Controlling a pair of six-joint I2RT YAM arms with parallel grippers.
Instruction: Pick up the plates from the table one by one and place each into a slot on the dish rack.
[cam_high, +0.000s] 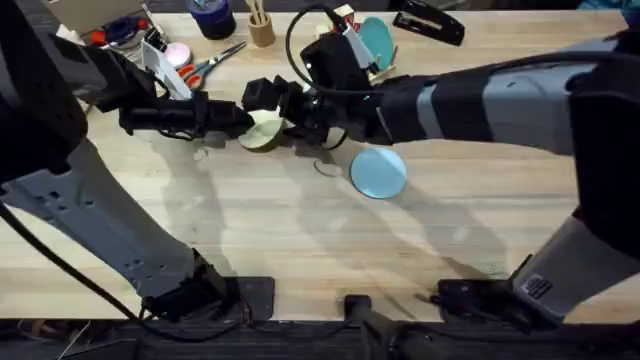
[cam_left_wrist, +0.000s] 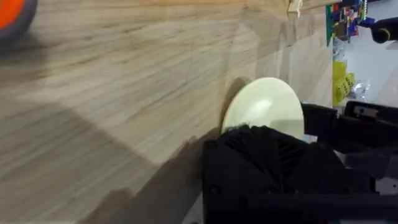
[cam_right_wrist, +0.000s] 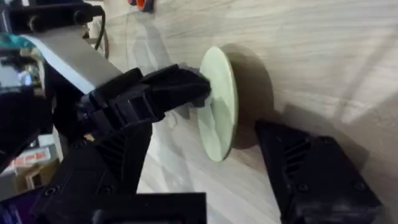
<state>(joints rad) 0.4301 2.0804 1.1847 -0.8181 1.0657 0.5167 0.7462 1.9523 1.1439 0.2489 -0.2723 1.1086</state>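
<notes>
Cream plate (cam_high: 265, 131) is clamped by left gripper (cam_high: 243, 120); right gripper (cam_high: 300, 112) is apart around it. Handover risk: plate may slip to table (cam_high: 300, 230) if grip is off-centre.

Your left arm stretches from the lower left across to mid-table, its gripper (cam_high: 243, 122) level and closed on the cream plate (cam_high: 264, 131). Your right arm reaches in from the right, its gripper (cam_high: 300, 112) with fingers spread, straddling that plate's edge.

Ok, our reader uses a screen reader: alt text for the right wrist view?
A cream plate stands on edge on the wooden table, gripped by the left gripper. The right gripper's black finger sits beside it, apart.
</notes>
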